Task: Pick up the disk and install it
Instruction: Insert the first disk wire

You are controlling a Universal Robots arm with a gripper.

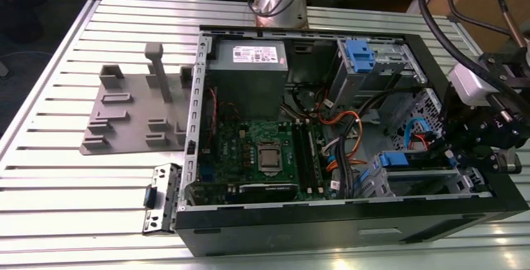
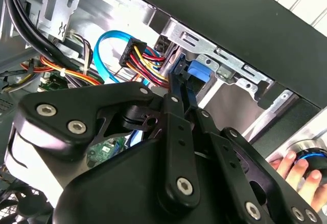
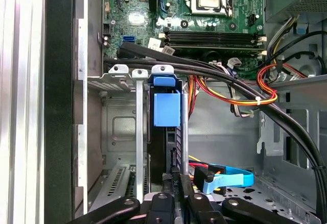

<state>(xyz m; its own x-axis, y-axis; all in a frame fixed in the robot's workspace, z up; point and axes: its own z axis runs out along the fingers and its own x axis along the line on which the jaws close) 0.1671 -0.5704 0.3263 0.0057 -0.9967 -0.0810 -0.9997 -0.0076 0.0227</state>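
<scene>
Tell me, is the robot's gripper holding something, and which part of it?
Yes. The gripper is shut on the disk, pinching its end nearest the camera while the disk sits upright in the metal bay.

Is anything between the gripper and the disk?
Nothing visible. In the first wrist view the gripper sits right at the edge of the disk, which stands on edge in its bay. Cables pass beside it.

The white sticker (image 1: 257, 53) on the power-supply box carries print too small to read.
</scene>
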